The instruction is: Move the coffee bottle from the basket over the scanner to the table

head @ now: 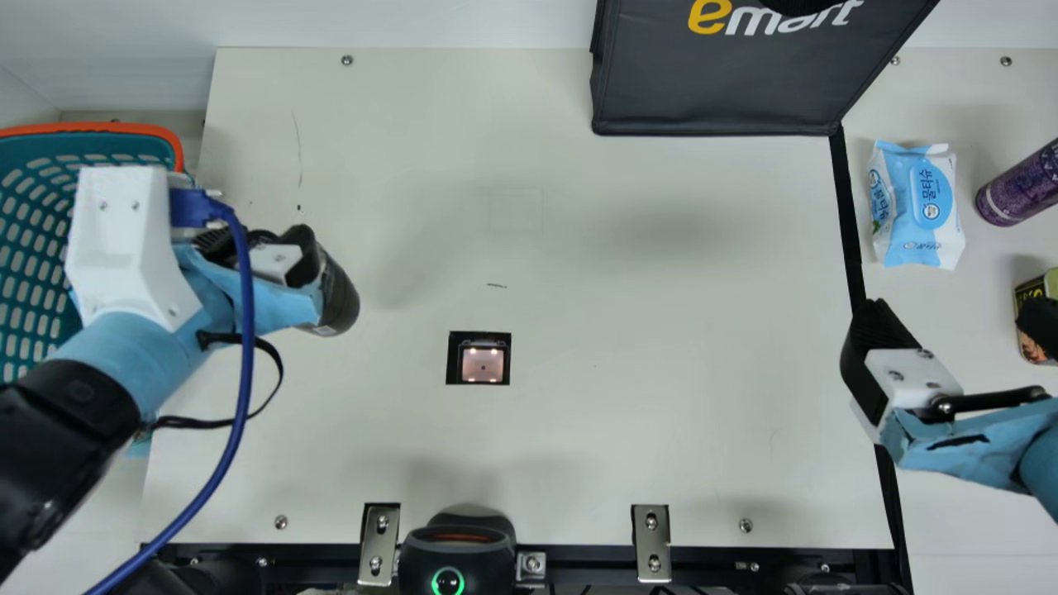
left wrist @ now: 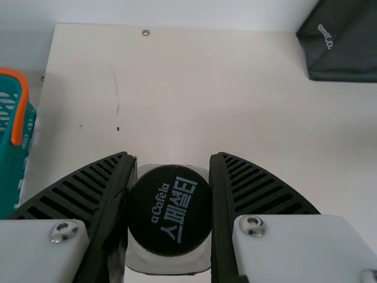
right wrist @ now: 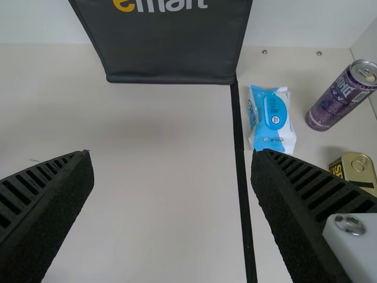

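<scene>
The dark coffee bottle (head: pixel 337 296) is held by my left gripper (head: pixel 289 256) above the table's left part, just right of the teal basket (head: pixel 33 256) in the main view. In the left wrist view, the bottle's black cap (left wrist: pixel 169 210) sits between both ribbed fingers of my left gripper (left wrist: pixel 169 206), which is shut on it. The scanner window (head: pixel 483 364) lies in the table, right of the bottle. My right gripper (head: pixel 864 364) is over the table's right side, far from the bottle; in the right wrist view my right gripper (right wrist: pixel 172 159) stands open and holds nothing.
A black bag (head: pixel 719 83) stands at the back. On the right are a wipes pack (head: pixel 919 202), a purple can (head: pixel 1021 186) and a small gold-topped can (right wrist: pixel 356 169). A black device with a green ring (head: pixel 457 554) is at the front edge.
</scene>
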You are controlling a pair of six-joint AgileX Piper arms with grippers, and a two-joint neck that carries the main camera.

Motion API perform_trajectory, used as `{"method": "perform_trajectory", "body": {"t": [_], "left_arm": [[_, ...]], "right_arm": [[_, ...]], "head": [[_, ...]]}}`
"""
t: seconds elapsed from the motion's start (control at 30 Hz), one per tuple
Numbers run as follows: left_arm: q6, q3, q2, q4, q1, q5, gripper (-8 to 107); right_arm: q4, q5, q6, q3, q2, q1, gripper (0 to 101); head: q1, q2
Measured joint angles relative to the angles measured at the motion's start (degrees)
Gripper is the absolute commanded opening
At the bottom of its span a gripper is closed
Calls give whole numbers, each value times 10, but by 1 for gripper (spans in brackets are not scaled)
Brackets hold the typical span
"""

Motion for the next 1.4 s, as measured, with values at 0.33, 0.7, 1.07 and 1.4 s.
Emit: {"method": "perform_trajectory", "body": {"t": [0.33, 0.7, 1.07, 1.4], "left_arm": [[-98, -6, 16, 55, -130, 60, -8], [-198, -22, 40, 102, -264, 121, -8], [-310, -36, 59, 114, -357, 154, -8], [-383, -38, 61, 105, -385, 150, -8]], "right_arm": [[0, 0, 0, 0, 0, 0, 95], [0, 0, 0, 0, 0, 0, 95], [0, 0, 0, 0, 0, 0, 95], [0, 0, 0, 0, 0, 0, 95]], "head": [[0, 0], [0, 1], [0, 0], [0, 1]]}}
